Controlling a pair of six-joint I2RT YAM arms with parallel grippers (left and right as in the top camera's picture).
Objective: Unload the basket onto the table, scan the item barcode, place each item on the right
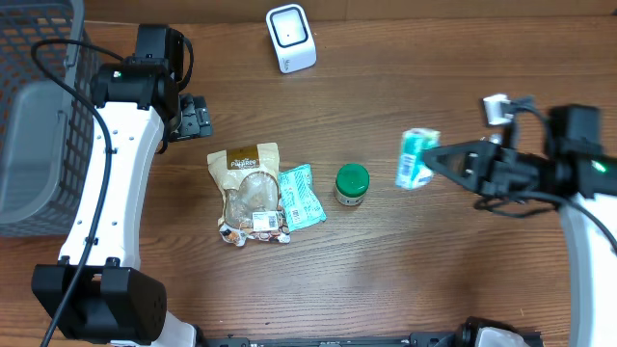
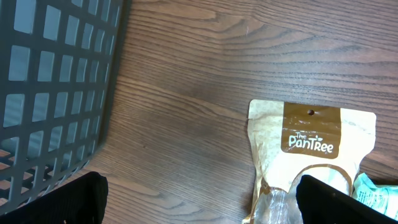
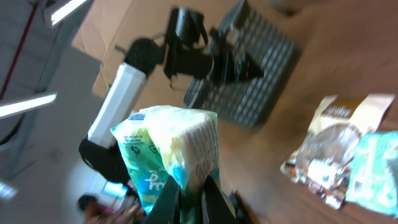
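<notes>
Wood table (image 1: 434,270), scanner (image 1: 290,39) at back, basket (image 1: 29,58) L

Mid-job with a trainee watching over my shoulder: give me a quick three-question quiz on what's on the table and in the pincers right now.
1. Fill in: the flat teal packet lies between the green-lidded jar and the brown ____.
2. The right pincer is shut on: A) the green-lidded jar B) the white-and-teal pack C) the flat teal packet.
3. True or false: the left pincer is shut on the green-lidded jar.

Key: 1 pouch; 2 B; 3 false, it is open and holds nothing.
</notes>
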